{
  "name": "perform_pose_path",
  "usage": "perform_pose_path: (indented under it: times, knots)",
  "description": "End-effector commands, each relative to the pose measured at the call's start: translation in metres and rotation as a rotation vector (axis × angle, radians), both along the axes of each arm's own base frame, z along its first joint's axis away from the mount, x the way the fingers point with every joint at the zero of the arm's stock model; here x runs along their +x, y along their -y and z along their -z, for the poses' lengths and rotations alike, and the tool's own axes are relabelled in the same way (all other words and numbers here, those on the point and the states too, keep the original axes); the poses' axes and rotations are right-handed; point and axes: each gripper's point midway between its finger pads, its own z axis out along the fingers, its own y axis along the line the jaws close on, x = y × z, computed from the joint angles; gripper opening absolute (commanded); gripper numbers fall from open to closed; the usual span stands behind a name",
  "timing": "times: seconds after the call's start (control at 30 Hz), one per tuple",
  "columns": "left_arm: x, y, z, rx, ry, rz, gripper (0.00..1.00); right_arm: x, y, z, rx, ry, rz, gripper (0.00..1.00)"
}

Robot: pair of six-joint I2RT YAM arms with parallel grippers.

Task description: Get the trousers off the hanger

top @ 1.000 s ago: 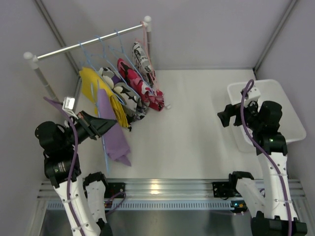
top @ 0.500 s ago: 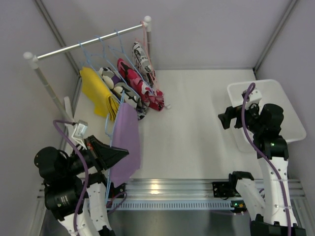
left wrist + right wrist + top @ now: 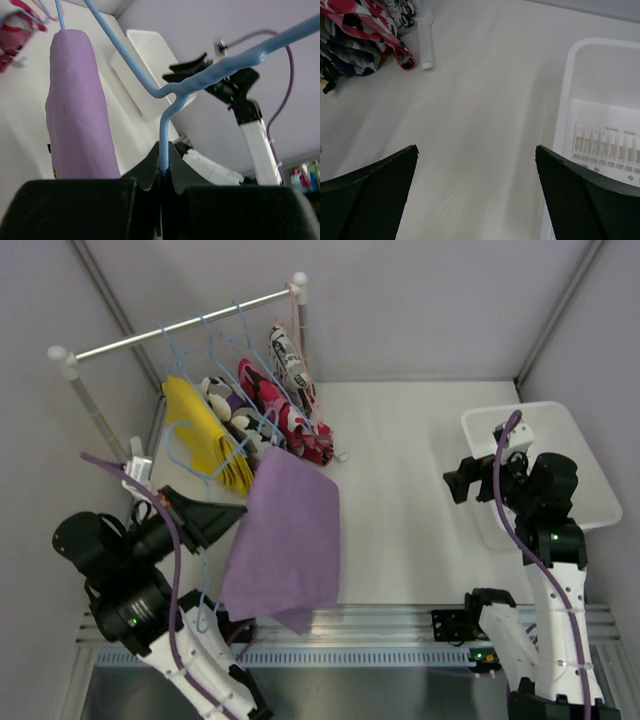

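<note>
My left gripper [image 3: 228,514] is shut on the thin blue wire of a hanger [image 3: 164,125], held off the rack near the table's front left. The lilac-purple trousers [image 3: 288,545] hang on that hanger and spread out to the right of the gripper; they also show in the left wrist view [image 3: 77,110]. The yellow trousers [image 3: 200,432], a black-and-white print pair [image 3: 238,420] and pink-red print pairs [image 3: 285,415] hang on blue hangers on the rack rail [image 3: 170,330]. My right gripper [image 3: 476,147] is open and empty over bare table at the right.
A white bin [image 3: 585,475] stands at the right edge, just beside the right gripper. The rack's white post foot [image 3: 425,50] stands on the table by the pink-red print cloth [image 3: 365,30]. Grey walls close in the left, back and right.
My left gripper has drawn the blue hanger with the lilac-purple trousers away from the rack, and the cloth has swung out to the right. The right arm has not moved.
</note>
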Motion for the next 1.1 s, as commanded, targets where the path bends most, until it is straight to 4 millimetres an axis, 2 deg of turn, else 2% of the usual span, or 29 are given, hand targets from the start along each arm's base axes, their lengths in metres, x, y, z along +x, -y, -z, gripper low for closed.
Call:
perform_pose_path:
  times: [0.0, 0.17, 0.23, 0.27, 0.33, 0.4, 0.47, 0.5, 0.67, 0.7, 0.73, 0.77, 0.8, 0.83, 0.93, 1.0, 1.03, 1.07]
  knots:
    - [0.020, -0.018, -0.027, 0.030, 0.045, 0.034, 0.00, 0.004, 0.002, -0.010, 0.023, 0.020, 0.016, 0.99]
    - [0.043, -0.038, -0.051, 0.026, 0.035, -0.094, 0.00, 0.013, 0.002, -0.008, 0.046, 0.004, 0.023, 1.00]
    - [0.059, -0.056, -0.056, -0.023, -0.004, -0.156, 0.00, 0.015, 0.002, -0.009, 0.048, 0.006, 0.023, 1.00]
    - [0.058, -0.055, -0.066, 0.002, 0.020, -0.171, 0.00, 0.016, 0.002, -0.009, 0.050, 0.004, 0.025, 0.99]
    - [0.068, -0.071, -0.075, -0.045, -0.008, -0.214, 0.00, 0.018, 0.002, -0.011, 0.051, 0.010, 0.024, 0.99]
    - [0.069, -0.072, -0.093, -0.004, 0.028, -0.262, 0.00, 0.020, 0.003, -0.011, 0.050, 0.010, 0.028, 0.99]
    - [0.080, -0.090, -0.110, -0.020, 0.005, -0.345, 0.00, 0.020, 0.002, -0.011, 0.049, 0.011, 0.028, 0.99]
    - [0.082, -0.095, -0.110, -0.011, 0.009, -0.371, 0.00, 0.021, 0.002, -0.011, 0.049, 0.010, 0.028, 0.99]
    - [0.083, -0.094, -0.143, 0.022, 0.023, -0.462, 0.00, 0.020, 0.002, -0.012, 0.045, 0.015, 0.027, 1.00]
    - [0.084, -0.094, -0.154, 0.137, 0.115, -0.478, 0.00, 0.019, 0.003, -0.011, 0.043, 0.014, 0.029, 1.00]
    - [0.085, -0.092, -0.158, 0.052, 0.086, -0.523, 0.00, 0.019, 0.003, -0.012, 0.041, 0.018, 0.029, 0.99]
    - [0.085, -0.090, -0.163, 0.038, 0.113, -0.529, 0.00, 0.018, 0.003, -0.013, 0.036, 0.023, 0.029, 1.00]
    - [0.079, -0.074, -0.178, 0.272, 0.357, -0.509, 0.00, 0.017, 0.003, -0.013, 0.034, 0.025, 0.030, 1.00]
    - [0.077, -0.069, -0.181, 0.118, 0.296, -0.506, 0.00, 0.016, 0.003, -0.012, 0.028, 0.026, 0.028, 0.99]
    - [0.083, -0.082, -0.193, 0.093, 0.303, -0.578, 0.00, 0.013, 0.004, -0.012, 0.010, 0.029, 0.023, 1.00]
    - [0.081, -0.078, -0.208, 0.074, 0.342, -0.581, 0.00, 0.012, 0.005, -0.011, 0.001, 0.034, 0.025, 1.00]
    - [0.075, -0.065, -0.218, 0.059, 0.383, -0.532, 0.00, 0.011, 0.005, -0.012, 0.000, 0.037, 0.024, 0.99]
    - [0.075, -0.067, -0.224, 0.015, 0.389, -0.521, 0.00, 0.011, 0.005, -0.012, 0.001, 0.038, 0.024, 0.99]
